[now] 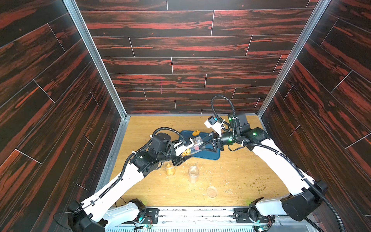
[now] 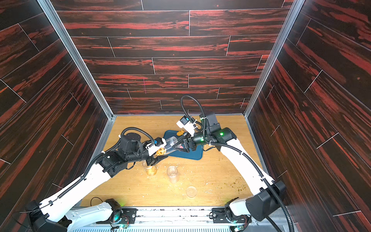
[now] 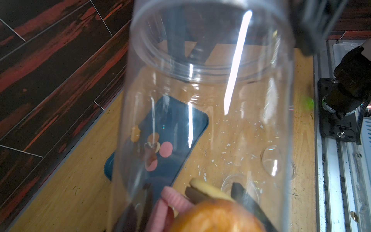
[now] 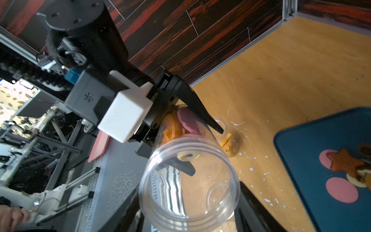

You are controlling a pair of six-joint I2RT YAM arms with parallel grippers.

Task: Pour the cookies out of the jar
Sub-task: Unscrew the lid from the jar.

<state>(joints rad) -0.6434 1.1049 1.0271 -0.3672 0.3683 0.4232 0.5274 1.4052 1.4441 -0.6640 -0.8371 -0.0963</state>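
A clear plastic jar [image 1: 197, 143] [image 2: 172, 143] hangs almost on its side above the blue tray [image 1: 212, 157] [image 2: 193, 155]. My left gripper [image 1: 187, 153] [image 3: 188, 213] is shut on the jar's closed end, and my right gripper [image 1: 203, 141] [image 4: 189, 211] is shut on the neck by its open mouth [image 4: 188, 180]. Several cookies [image 3: 210, 213] [image 4: 186, 122], pink, orange and brown, lie packed at the closed end. More cookies [image 4: 341, 188] [image 3: 165, 149] lie on the tray, and an orange one [image 1: 196, 132] sits near its far edge.
On the wooden table [image 1: 241, 170] in front of the tray stand a small jar with orange contents [image 1: 169, 169] and an empty clear jar [image 1: 193, 173]. A round clear lid [image 1: 212, 191] lies nearer the front. Pale crumbs are scattered around. Dark walls close in three sides.
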